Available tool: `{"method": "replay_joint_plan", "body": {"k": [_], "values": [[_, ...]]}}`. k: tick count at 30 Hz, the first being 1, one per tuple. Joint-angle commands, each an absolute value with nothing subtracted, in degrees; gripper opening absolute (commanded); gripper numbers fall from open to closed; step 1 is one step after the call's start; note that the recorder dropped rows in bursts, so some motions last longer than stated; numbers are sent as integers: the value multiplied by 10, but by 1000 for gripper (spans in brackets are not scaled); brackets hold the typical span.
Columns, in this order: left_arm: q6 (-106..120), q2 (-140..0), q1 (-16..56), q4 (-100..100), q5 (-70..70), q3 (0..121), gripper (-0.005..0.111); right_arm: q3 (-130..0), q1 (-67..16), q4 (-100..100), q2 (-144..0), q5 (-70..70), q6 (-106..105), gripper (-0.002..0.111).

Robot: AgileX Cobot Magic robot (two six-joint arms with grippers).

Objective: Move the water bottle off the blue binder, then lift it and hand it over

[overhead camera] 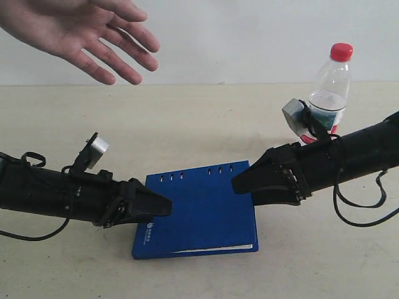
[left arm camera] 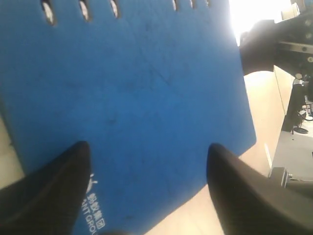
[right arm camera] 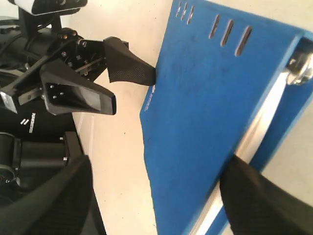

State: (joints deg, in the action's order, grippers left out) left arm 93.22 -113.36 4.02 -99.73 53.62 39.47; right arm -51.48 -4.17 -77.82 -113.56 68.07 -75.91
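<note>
The blue binder lies flat on the table between both arms. The water bottle stands upright on the table at the back right, off the binder and partly hidden behind the right arm. My left gripper is open at the binder's left edge; its wrist view shows its fingers spread over the blue cover, empty. My right gripper is open at the binder's far right corner, its fingers straddling the binder edge. The bottle appears in neither wrist view.
A person's open hand is held out at the upper left, above the table. The left gripper shows in the right wrist view, one finger over the binder's edge. Bare tan table surrounds the binder.
</note>
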Motion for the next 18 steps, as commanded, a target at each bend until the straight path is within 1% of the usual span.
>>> {"method": "replay_joint_plan", "body": {"k": [1,4,5,7,10,13,14,18], "values": [[938,-1135,45,-999,548,396,63,-514,-46,-787,-1134,700,-770,65],[938,-1135,45,-999,568,396,63,-514,-63,-788,-1142,700,-764,64],[938,-1135,45,-999,577,396,63,-514,-73,-788,-1147,700,-766,61],[938,-1135,45,-999,587,396,63,-514,-92,-788,-1154,692,-777,53],[941,-1135,45,-999,589,396,63,-514,-118,-788,-1160,661,-799,32],[941,-1135,45,-999,589,396,63,-514,-130,-789,-1160,629,-819,5],[941,-1135,45,-999,589,396,63,-514,-131,-789,-1160,619,-822,0],[947,-1135,39,-999,587,400,63,-514,-131,-789,-1160,586,-823,0]]}}
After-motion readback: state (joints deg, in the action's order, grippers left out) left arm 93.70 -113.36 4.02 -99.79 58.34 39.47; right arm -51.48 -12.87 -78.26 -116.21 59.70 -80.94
